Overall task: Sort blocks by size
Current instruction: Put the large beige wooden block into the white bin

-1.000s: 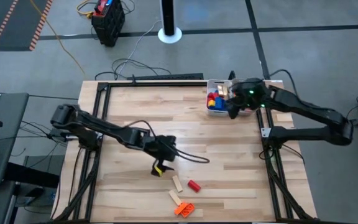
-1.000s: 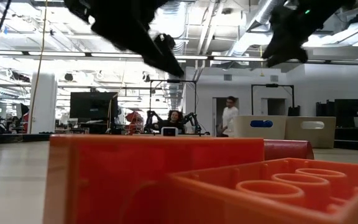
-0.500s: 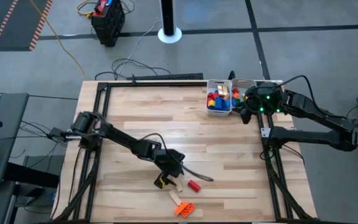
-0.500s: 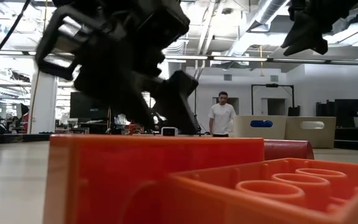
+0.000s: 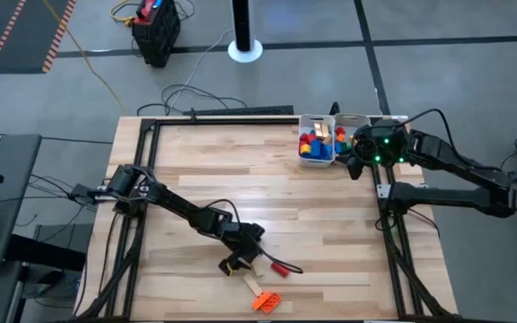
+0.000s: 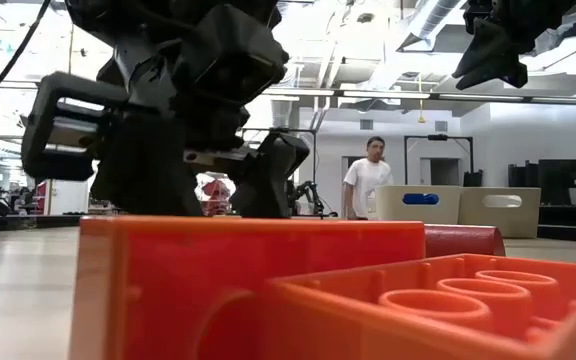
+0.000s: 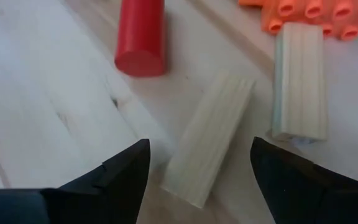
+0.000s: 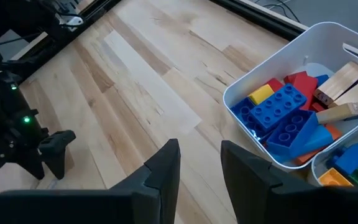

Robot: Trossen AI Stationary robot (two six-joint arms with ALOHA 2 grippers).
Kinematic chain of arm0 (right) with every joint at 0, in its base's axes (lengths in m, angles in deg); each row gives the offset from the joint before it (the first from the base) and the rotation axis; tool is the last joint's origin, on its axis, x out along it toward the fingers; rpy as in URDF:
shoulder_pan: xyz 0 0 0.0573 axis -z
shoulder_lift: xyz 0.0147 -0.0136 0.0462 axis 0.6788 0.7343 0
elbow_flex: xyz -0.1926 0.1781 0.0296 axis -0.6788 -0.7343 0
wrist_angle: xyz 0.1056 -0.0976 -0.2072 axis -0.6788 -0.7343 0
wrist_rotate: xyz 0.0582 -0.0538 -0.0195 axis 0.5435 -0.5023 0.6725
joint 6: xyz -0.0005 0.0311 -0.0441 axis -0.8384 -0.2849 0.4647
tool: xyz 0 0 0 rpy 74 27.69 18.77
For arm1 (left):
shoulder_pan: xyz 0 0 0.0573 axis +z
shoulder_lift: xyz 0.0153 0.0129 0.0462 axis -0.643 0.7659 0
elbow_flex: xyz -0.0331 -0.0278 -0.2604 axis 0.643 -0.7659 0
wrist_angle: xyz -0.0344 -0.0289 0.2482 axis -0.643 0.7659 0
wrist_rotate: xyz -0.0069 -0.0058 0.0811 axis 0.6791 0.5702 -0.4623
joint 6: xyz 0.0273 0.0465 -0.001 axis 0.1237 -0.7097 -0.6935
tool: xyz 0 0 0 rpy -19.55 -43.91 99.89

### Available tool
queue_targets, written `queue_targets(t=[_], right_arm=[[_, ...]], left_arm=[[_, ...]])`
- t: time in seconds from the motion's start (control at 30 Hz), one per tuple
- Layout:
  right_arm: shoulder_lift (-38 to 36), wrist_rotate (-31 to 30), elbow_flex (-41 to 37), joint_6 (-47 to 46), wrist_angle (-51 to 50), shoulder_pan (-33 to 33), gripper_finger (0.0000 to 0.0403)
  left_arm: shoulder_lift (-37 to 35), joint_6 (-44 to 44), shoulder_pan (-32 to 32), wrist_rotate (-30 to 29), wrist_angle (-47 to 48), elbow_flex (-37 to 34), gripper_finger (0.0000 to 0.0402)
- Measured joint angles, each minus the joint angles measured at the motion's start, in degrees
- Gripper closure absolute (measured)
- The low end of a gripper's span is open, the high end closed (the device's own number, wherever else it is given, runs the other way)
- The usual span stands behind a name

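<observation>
Pale wooden bar [image 7: 209, 139] on counter [image 5: 196, 170] directly between my left tool's [image 7: 199, 165] spread fingers, nothing gripped yet; long axis runs forward, slightly skewed. Red cylinder [image 7: 141, 35], second wooden bar [image 7: 299, 81], orange brick [image 7: 303, 14] just beyond bar. Left arm nearest. White tray [image 8: 263, 87], well apart from bar, holds blue, red, yellow bricks and wooden pieces. My right tool [image 8: 199, 165] beside tray, partly open, empty.

A robotics lab: open hall with exposed ceiling ducts [image 6: 438, 15], grey floor [image 5: 456, 81], cables [image 5: 187, 90], hazard-striped mat [image 5: 25, 36] upper left.
</observation>
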Motion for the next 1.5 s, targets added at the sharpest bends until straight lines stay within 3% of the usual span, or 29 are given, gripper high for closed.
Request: queue_targets(t=[0.2, 0.57, 0.8, 1.13, 1.37, 1.5], right_arm=[[0.0, 0.0, 0.0, 0.0, 0.0, 0.0, 0.0259], [0.0, 0.0, 0.0, 0.1, 0.4, 0.1, 0.0259], [0.0, 0.0, 0.0, 0.0, 0.2, 0.1, 0.0259], [5.3, 0.6, 0.0, -2.0, -7.8, 0.1, 0.0257], [7.3, 5.8, 0.0, -4.3, 0.4, 0.0, 0.0237], [8.6, 5.9, 0.0, -7.3, 6.2, -0.4, 0.0214]], left_arm=[[0.0, -3.4, 0.0, -2.4, 0.0, -0.5, 0.0167], [-0.1, -4.9, 0.1, -2.9, 1.4, -0.4, 0.0299], [-1.2, 0.8, 2.4, -4.0, 3.4, -0.4, 0.0299], [-7.3, -0.2, 8.9, -9.2, 5.6, -0.4, 0.0299], [-12.5, -1.9, 14.2, -17.8, 5.4, -0.4, 0.0299], [-15.3, -1.9, 16.4, -23.4, 4.5, -0.4, 0.0299]])
